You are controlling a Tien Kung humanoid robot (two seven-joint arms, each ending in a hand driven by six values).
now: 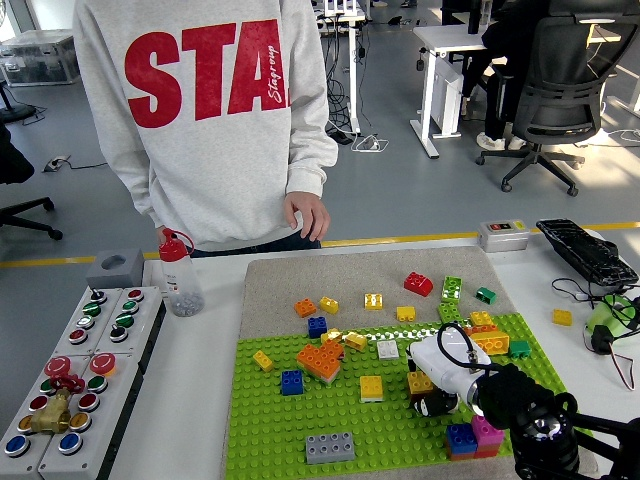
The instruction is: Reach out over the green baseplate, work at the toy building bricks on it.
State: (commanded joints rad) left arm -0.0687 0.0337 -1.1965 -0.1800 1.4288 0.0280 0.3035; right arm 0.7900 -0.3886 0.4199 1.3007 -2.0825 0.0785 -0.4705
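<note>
My right hand is curling its fingers around a yellow brick on the green baseplate, with pink and blue bricks lying just on the near side of the wrist.

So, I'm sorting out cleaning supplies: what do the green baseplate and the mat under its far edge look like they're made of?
The green studded baseplate looks like hard moulded plastic: even rows of studs, uniform colour, slight sheen. The grey-beige mat looks like felt or low-pile fabric: matte, speckled, rounded corners, though it could be a foam-backed pad.
</note>
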